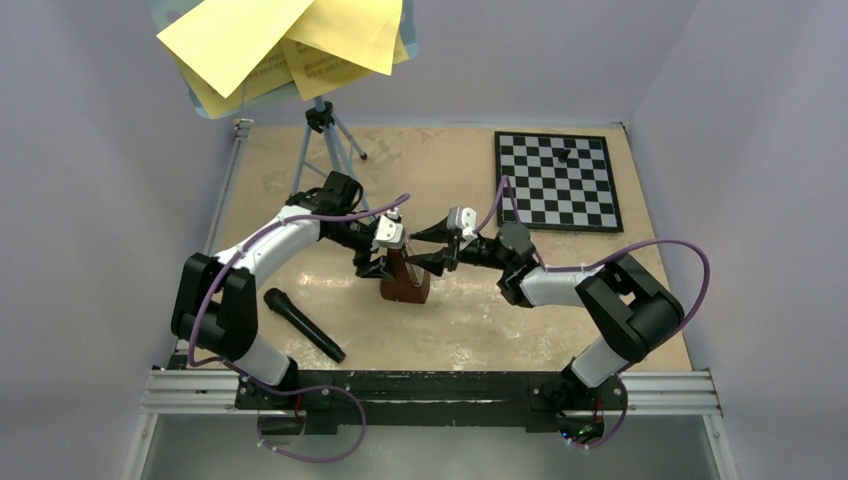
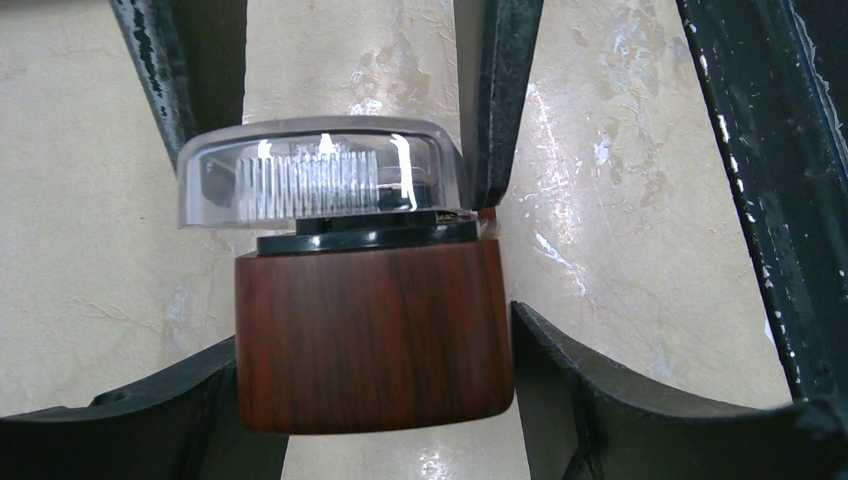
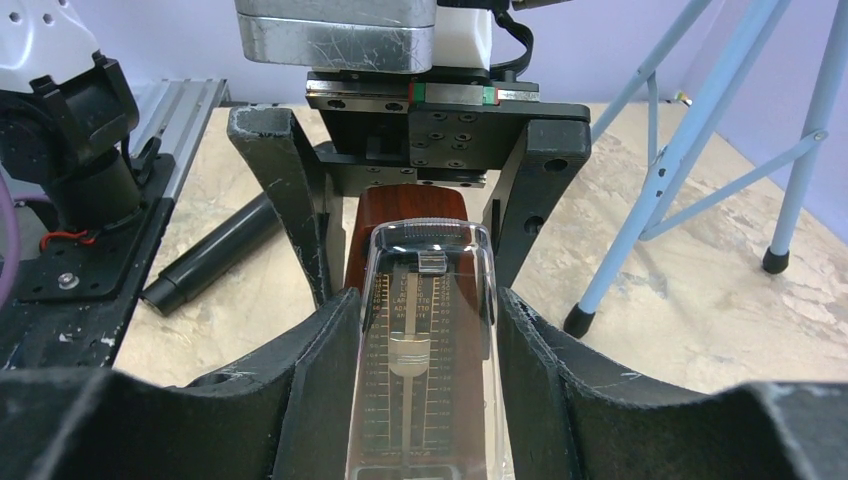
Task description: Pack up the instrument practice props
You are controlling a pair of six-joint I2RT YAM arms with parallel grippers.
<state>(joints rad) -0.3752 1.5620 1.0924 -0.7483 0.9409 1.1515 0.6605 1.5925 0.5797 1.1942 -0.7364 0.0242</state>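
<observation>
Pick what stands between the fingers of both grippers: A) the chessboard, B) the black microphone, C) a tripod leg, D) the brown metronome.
D: both wrist views show the metronome gripped on two sides by the left gripper and the right gripper.

left wrist | metronome: brown wood-grain body, clear cover at its far end | left tool: fingers touch the body's left and right sides | right tool: dark fingers flank the cover | beige tabletop beneath
</observation>
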